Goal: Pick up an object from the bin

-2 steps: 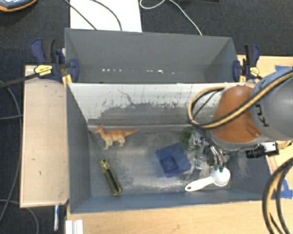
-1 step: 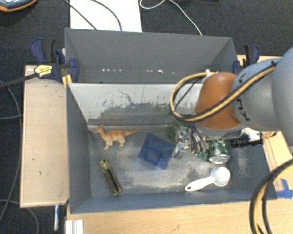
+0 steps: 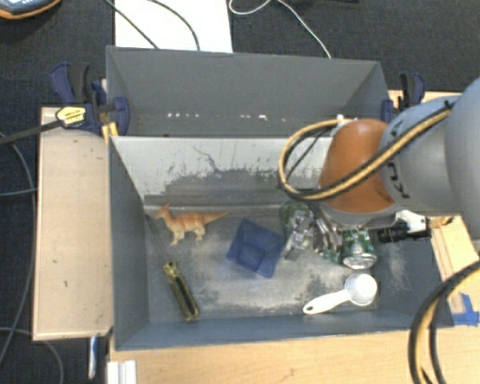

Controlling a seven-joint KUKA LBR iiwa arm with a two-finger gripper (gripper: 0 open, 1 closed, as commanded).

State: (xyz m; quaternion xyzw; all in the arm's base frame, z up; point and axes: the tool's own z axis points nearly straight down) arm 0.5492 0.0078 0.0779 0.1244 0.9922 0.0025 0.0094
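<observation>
The grey bin (image 3: 130, 238) carries a blue block (image 3: 254, 248) just beside the gripper (image 3: 298, 238), a white spoon (image 3: 344, 294) near it, and an orange dinosaur (image 3: 184, 223) and a dark tool (image 3: 181, 291) well apart from it.

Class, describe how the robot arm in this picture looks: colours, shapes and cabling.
The arm is a thick, rounded grey link. An orange dome cover caps its wrist, looped by black-and-yellow cables. The gripper is silvery metal with green parts.

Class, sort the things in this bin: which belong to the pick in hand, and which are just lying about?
In hand: gripper; blue block, nearest it; grey bin.
Lying about: orange toy dinosaur; white scoop; dark stick-like tool.
</observation>
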